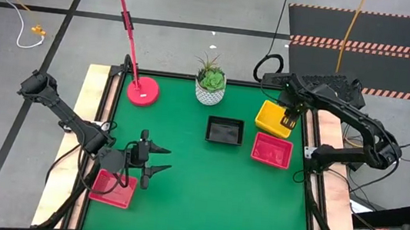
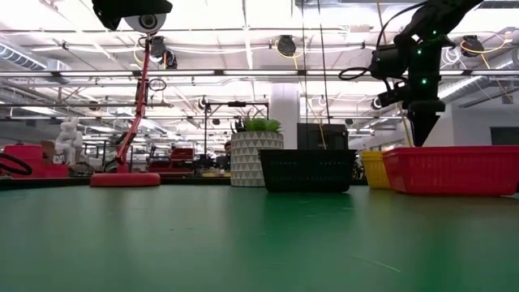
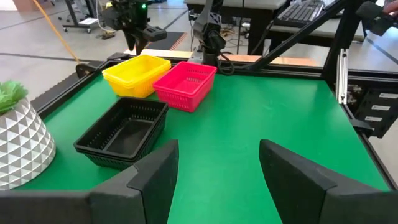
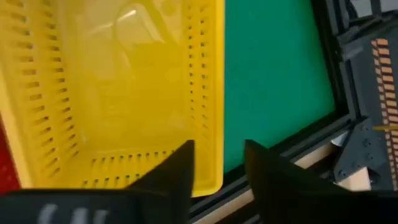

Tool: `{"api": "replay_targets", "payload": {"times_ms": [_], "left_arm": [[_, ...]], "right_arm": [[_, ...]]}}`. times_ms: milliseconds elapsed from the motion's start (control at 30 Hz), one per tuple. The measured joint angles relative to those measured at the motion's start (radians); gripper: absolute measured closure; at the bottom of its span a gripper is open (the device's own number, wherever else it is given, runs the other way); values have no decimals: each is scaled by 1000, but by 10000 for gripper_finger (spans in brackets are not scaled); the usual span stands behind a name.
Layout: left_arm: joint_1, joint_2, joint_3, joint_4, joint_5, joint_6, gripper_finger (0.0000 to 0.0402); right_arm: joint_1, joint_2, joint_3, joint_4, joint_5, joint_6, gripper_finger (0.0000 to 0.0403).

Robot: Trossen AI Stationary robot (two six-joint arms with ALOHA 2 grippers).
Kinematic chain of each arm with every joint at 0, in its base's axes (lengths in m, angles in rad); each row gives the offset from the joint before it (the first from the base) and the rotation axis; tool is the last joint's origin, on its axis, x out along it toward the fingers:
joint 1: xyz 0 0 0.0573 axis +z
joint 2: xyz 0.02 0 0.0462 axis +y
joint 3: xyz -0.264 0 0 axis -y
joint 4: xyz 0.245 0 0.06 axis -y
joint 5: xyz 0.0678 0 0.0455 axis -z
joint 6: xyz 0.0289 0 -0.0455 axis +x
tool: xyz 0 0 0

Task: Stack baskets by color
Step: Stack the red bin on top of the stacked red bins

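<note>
A green table mat (image 1: pixel 205 185) with a black frame and wooden side strips sits on a grey workshop floor; the low view looks across it into a bright hall with ceiling lights and benches.

From left to right in the high view: a red basket (image 1: pixel 112 188) lies at the mat's left edge, partly under the left arm. The left gripper (image 1: pixel 155 162) hovers just beside it, fingers spread apart and holding nothing. Farther back stand a red desk lamp (image 1: pixel 143 91) and a white patterned plant pot (image 1: pixel 209 91) with a green plant. Near the middle lies the black basket (image 1: pixel 225 130), which in the left wrist view looks like nested baskets, empty inside. To its right a second red basket (image 1: pixel 272 150) lies empty, just beside the yellow basket (image 1: pixel 273 117) at the right edge.

The right gripper (image 4: pixel 217 165) hangs over the yellow basket's outer wall, fingers slightly parted, one inside the rim and one outside; whether they pinch the wall I cannot tell.
</note>
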State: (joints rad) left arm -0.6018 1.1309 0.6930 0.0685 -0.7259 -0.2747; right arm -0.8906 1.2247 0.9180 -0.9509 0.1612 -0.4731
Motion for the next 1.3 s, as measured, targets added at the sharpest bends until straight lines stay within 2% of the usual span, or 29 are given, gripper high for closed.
{"api": "replay_targets", "payload": {"times_ms": [200,300,433,567,700,867,1033,1200,1300], "left_arm": [[-4,0,0,-9,2,-35,176],[-22,0,0,-37,5,-85,176],[-52,0,27,-149,59,-193,176],[-82,0,99,-383,86,-371,176],[-113,0,174,-607,105,-486,176],[-121,14,258,-842,249,-650,177],[-121,66,288,-1038,428,-727,177],[-121,177,287,-1244,634,-696,177],[-121,246,287,-1267,730,-630,177]], "right_arm": [[0,-9,0,19,126,59,186],[0,-44,0,29,122,93,166],[21,-128,0,88,1,148,162],[78,-213,0,113,-159,254,166],[205,-255,0,68,-192,345,174],[446,-242,0,61,-192,488,176],[678,-192,0,210,-161,606,176],[840,-125,0,399,-115,671,177],[906,-82,0,462,-76,690,177]]}}
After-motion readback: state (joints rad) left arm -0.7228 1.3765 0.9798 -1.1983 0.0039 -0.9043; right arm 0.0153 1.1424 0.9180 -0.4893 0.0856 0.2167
